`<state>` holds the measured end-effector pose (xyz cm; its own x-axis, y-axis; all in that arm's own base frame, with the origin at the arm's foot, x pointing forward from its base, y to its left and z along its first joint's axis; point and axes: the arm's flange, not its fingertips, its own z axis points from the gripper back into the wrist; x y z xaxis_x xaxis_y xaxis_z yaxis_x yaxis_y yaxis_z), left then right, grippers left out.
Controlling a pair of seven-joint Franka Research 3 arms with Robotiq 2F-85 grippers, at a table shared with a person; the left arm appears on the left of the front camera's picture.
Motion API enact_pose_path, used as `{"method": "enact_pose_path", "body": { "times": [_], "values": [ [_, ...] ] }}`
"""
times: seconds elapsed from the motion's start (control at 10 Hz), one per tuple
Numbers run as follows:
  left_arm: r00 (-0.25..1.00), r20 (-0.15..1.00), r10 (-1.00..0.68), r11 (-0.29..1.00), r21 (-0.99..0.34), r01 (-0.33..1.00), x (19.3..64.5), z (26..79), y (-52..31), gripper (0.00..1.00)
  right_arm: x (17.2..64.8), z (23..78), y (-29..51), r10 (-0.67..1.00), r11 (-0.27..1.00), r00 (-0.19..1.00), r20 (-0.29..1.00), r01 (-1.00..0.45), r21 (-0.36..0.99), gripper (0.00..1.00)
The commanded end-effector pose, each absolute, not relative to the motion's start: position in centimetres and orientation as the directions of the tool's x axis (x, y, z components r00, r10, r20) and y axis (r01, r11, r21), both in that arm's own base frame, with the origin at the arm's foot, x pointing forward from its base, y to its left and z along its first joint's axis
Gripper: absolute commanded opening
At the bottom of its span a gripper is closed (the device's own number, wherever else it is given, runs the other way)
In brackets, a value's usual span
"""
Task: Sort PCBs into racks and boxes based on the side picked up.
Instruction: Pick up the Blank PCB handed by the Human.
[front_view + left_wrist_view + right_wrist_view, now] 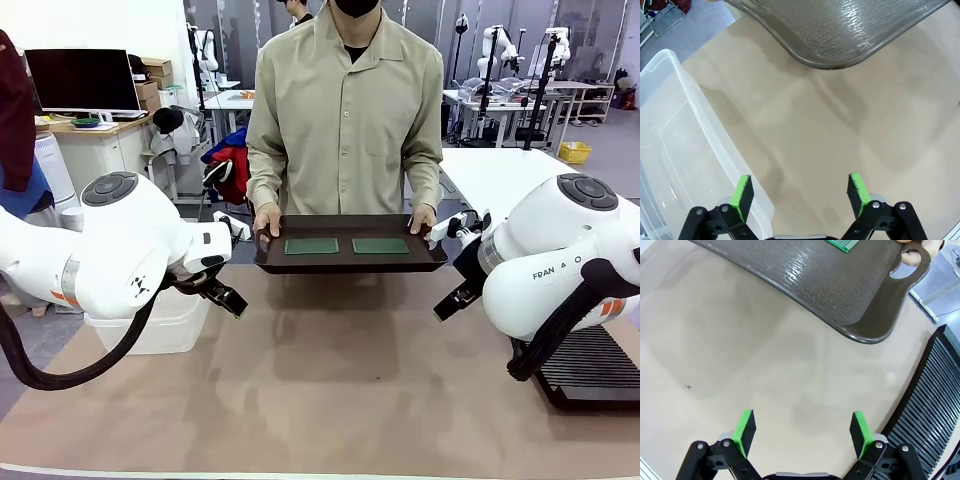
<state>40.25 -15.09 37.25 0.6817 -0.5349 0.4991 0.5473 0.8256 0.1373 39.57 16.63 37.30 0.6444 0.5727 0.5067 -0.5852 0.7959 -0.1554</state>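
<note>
PCBs point(311, 245) judged thin, stiff, light, laid flat on tray point(300, 267): edge pinch advised. Left tool point(799, 192), right tool point(802, 431) spread wide, nothing gripped.

Left gripper point(800, 184) and right gripper point(802, 421), jaws spread wide, both empty

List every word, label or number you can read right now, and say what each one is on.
"FRAN": black letters on the white shell of the right arm; the letters after it are broken up and not readable.
Left arm: a small black logo mark, no letters to read.
PCBs on the tray: any print is too small to read.
No other text is legible.
</note>
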Motion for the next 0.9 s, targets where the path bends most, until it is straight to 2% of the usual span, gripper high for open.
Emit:
{"method": "enact_pose_path", "body": {
  "times": [0.0,0.8],
  "values": [
    [0.682,0.499,-0.535,0.826,0.137,0.547,40.25,37.25,-15.09,1.0,39.58,37.3,16.62,0.572,0.796,0.645,0.507,-0.585,-0.155,1.0],
    [0.682,0.499,-0.535,0.826,0.137,0.547,40.25,37.25,-15.09,1.0,39.58,37.3,16.62,0.572,0.796,0.645,0.507,-0.585,-0.155,1.0]
  ]
}}
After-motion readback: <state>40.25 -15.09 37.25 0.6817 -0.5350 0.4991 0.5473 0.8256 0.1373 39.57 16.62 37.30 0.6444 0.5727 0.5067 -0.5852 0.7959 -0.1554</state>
